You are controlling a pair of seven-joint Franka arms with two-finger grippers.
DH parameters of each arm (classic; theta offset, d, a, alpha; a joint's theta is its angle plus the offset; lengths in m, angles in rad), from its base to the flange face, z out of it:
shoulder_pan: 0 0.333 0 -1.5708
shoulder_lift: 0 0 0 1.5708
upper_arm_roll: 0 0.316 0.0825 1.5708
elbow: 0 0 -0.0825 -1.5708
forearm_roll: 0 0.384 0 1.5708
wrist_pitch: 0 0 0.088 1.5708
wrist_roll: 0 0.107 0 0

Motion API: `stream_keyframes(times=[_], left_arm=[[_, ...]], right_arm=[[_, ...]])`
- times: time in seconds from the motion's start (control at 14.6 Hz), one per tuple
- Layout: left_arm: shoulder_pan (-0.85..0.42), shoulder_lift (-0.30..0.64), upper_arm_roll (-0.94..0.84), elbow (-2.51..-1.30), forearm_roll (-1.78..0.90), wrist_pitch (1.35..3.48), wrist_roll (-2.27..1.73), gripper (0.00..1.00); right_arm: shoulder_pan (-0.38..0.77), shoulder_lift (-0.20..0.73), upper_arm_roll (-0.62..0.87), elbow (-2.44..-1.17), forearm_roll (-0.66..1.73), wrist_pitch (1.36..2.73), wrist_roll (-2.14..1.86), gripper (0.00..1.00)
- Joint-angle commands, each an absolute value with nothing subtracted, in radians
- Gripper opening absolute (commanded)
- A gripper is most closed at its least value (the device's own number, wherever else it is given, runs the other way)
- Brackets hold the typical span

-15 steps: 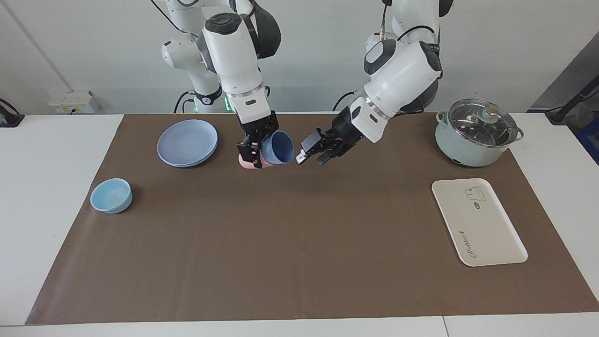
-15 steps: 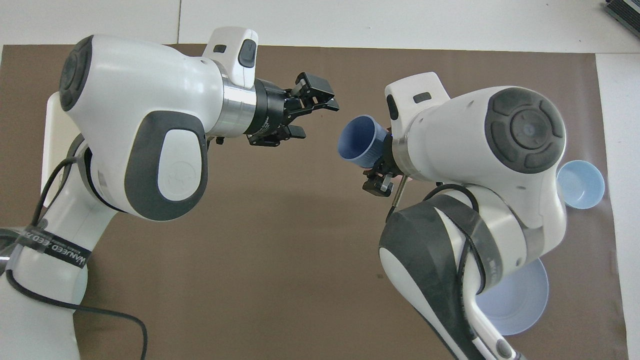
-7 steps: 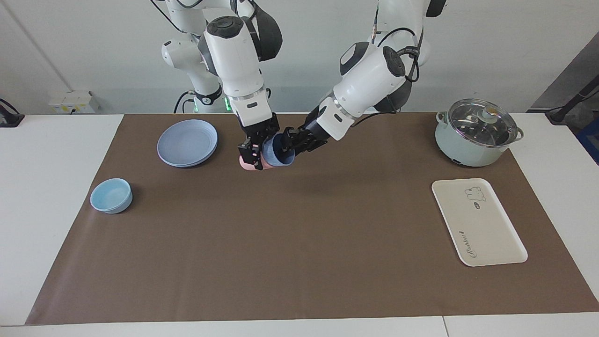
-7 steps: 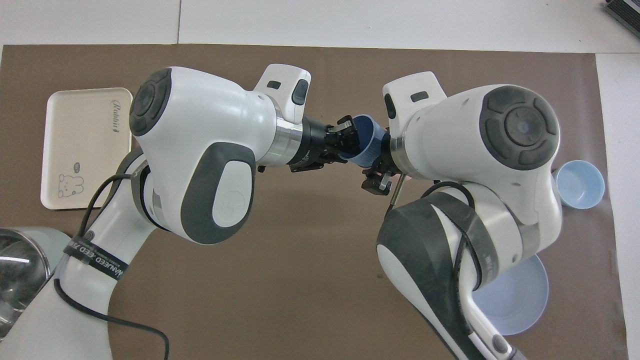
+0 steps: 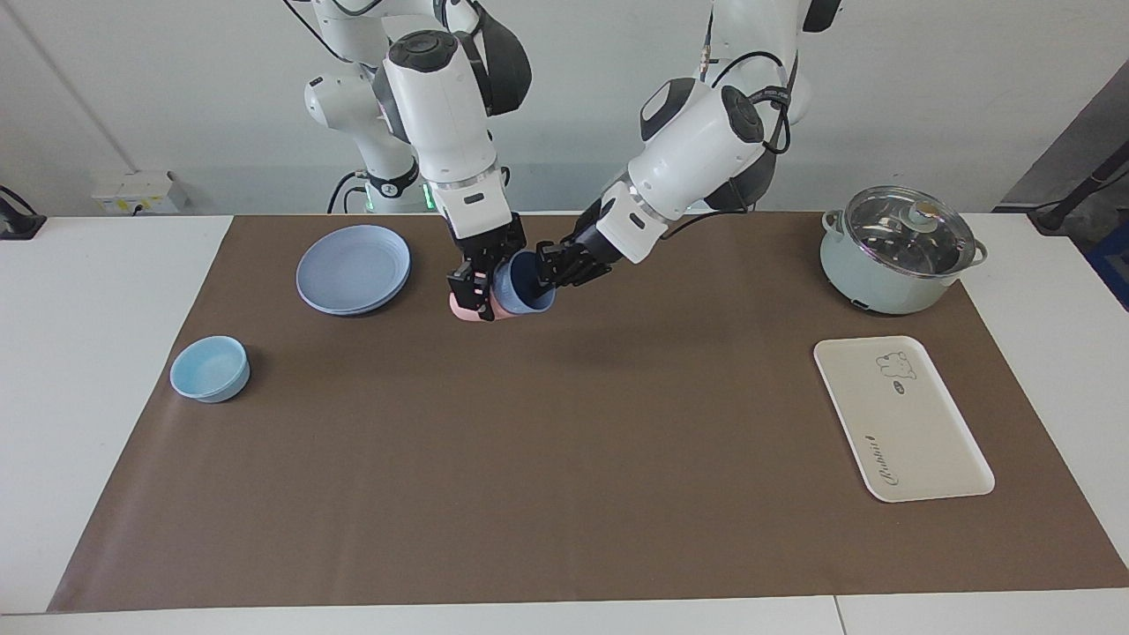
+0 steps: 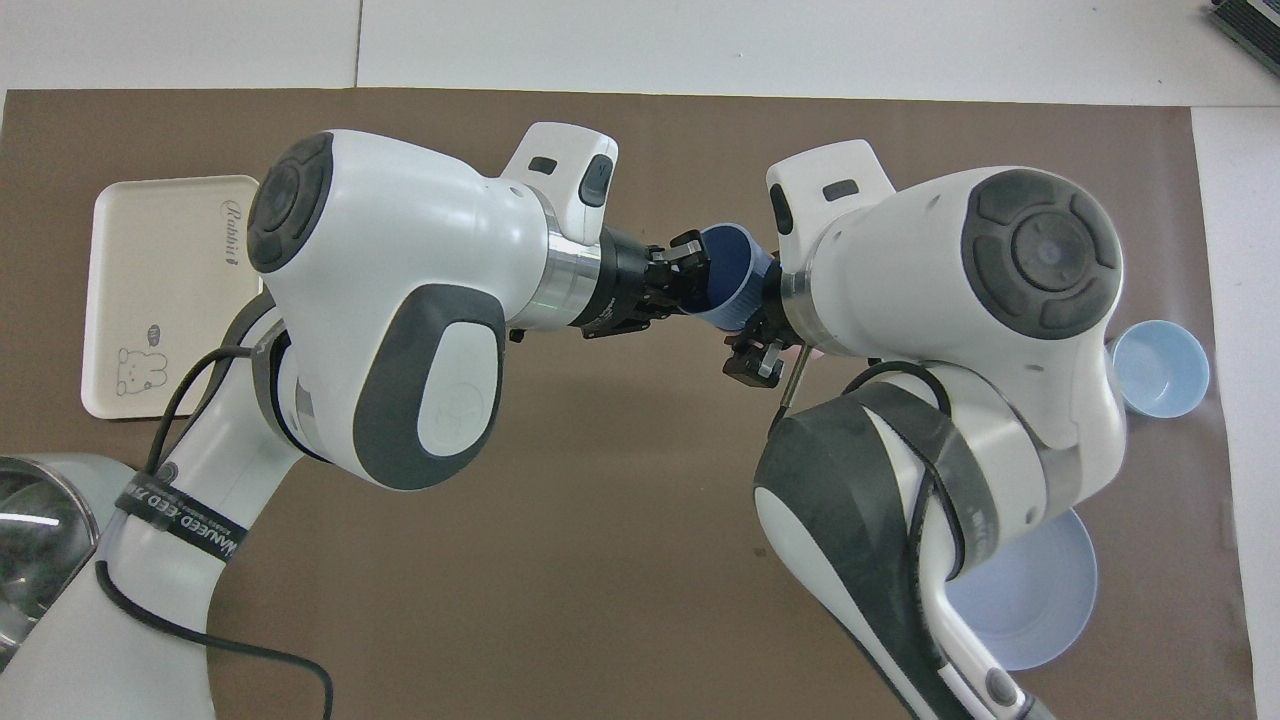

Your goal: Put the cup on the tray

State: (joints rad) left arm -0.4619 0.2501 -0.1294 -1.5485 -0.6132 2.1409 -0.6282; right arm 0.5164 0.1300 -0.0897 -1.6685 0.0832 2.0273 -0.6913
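Note:
The periwinkle-blue cup (image 5: 527, 287) hangs tilted in the air over the mat, its mouth turned toward the left arm's end; it also shows in the overhead view (image 6: 738, 285). My right gripper (image 5: 481, 287) (image 6: 760, 335) is shut on the pink tumbler that the blue cup sits in. My left gripper (image 5: 549, 267) (image 6: 688, 280) has reached across and sits right at the cup's rim. The cream-white tray (image 5: 917, 432) (image 6: 160, 270) lies flat and bare at the left arm's end of the table.
The pink tumbler (image 5: 461, 308) shows partly in the right gripper. A round blue plate (image 5: 353, 267) and a light-blue bowl (image 5: 210, 368) lie toward the right arm's end. A lidded pot (image 5: 895, 256) stands near the tray, nearer to the robots.
The left gripper has swung in from a gap beside the cup to its rim. The right gripper has held the pink tumbler almost still. The last half second shows only a small shift.

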Motion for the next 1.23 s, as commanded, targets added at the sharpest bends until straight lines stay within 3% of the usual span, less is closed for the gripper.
stream_keyframes(times=[0.0,0.21,0.68,0.96,1.16], left_arm=[[-0.416,0.281,-0.114,-1.446,-0.577,2.067,-0.629,0.00],[-0.321,0.314,-0.114,-1.320,-0.500,1.922,-0.627,0.00],[-0.091,0.278,-0.100,-1.319,-0.172,1.870,-0.481,0.00],[0.122,0.207,-0.100,-1.539,-0.169,2.003,-0.076,0.00],[0.227,0.215,-0.098,-1.672,-0.169,2.185,0.098,0.00]], right_arm=[[0.517,0.140,-0.086,-1.654,0.057,2.017,-0.663,0.00],[0.517,0.140,-0.084,-1.655,0.057,2.017,-0.663,0.00],[0.454,0.143,-0.087,-1.660,0.078,2.072,-0.676,0.00],[0.342,0.149,-0.087,-1.681,0.256,2.156,-0.809,0.00],[0.220,0.150,-0.087,-1.712,0.460,2.209,-1.003,0.00]])
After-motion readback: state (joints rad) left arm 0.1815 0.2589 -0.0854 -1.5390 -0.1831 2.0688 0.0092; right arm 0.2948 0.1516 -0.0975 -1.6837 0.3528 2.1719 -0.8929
